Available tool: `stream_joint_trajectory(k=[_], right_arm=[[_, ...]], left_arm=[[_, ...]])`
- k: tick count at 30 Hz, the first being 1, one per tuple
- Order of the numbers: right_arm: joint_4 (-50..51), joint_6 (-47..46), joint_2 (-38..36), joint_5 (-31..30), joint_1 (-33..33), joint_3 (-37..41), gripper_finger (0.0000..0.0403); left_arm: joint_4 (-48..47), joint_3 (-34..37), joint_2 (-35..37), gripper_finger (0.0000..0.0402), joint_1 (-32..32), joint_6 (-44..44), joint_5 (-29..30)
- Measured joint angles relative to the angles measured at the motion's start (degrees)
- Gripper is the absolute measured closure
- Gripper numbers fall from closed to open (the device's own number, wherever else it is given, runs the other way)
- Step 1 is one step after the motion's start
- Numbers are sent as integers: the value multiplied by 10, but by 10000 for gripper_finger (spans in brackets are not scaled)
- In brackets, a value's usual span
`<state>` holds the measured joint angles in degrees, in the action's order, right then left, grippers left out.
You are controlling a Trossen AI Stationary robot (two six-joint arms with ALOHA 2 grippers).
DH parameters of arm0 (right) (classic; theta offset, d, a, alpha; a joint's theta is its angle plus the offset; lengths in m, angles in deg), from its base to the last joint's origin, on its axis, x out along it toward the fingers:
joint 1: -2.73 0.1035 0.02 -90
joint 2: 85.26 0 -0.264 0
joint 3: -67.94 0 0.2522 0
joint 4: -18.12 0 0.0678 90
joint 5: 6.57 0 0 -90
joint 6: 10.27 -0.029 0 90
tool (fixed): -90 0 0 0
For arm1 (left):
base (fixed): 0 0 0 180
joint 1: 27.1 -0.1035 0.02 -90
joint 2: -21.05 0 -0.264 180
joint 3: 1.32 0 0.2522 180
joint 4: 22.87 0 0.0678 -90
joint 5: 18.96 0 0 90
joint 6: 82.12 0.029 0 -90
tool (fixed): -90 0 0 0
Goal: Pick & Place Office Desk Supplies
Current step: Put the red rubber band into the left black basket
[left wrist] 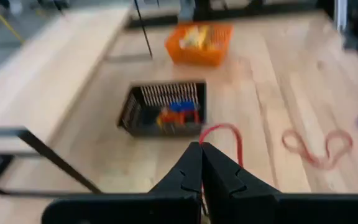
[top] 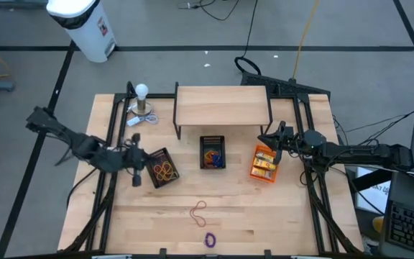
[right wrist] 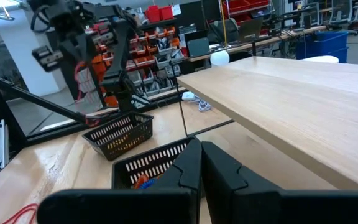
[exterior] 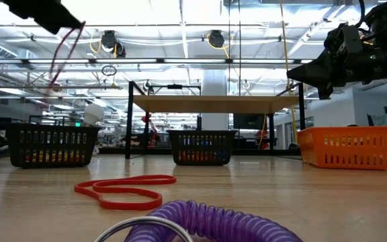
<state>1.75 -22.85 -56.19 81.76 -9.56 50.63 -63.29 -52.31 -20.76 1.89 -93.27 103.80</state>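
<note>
My left gripper (top: 141,170) is raised beside the left black mesh bin (top: 162,169), which holds rubber bands, and is shut on a thin red rubber band (exterior: 60,60). A second red rubber band (top: 198,211) lies flat on the table toward the near edge. A purple coiled ring (top: 210,239) lies nearer still. My right gripper (top: 268,139) is shut and holds nothing, hovering at the orange bin (top: 264,164) of yellow packets. The middle black bin (top: 212,152) holds blue and orange items. My left gripper pinches the red rubber band between its two shut fingers (left wrist: 191,169). A loop of the band (left wrist: 224,132) sticks out past the fingertips. In the low view the band hangs slack below the gripper, lifted clear of the table and the bin.
A low wooden shelf (top: 221,104) stands behind the bins. A white bulb-shaped object (top: 142,101) sits at the far left. Bare tabletop lies toward the near edge, around the band and the ring.
</note>
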Motion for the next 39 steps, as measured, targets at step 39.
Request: stream_joint_trajectory(k=[39], right_arm=[[0, 2, 0, -2, 0, 0, 399]], left_arm=[[-142, -9, -321, 401, -109, -109, -153]])
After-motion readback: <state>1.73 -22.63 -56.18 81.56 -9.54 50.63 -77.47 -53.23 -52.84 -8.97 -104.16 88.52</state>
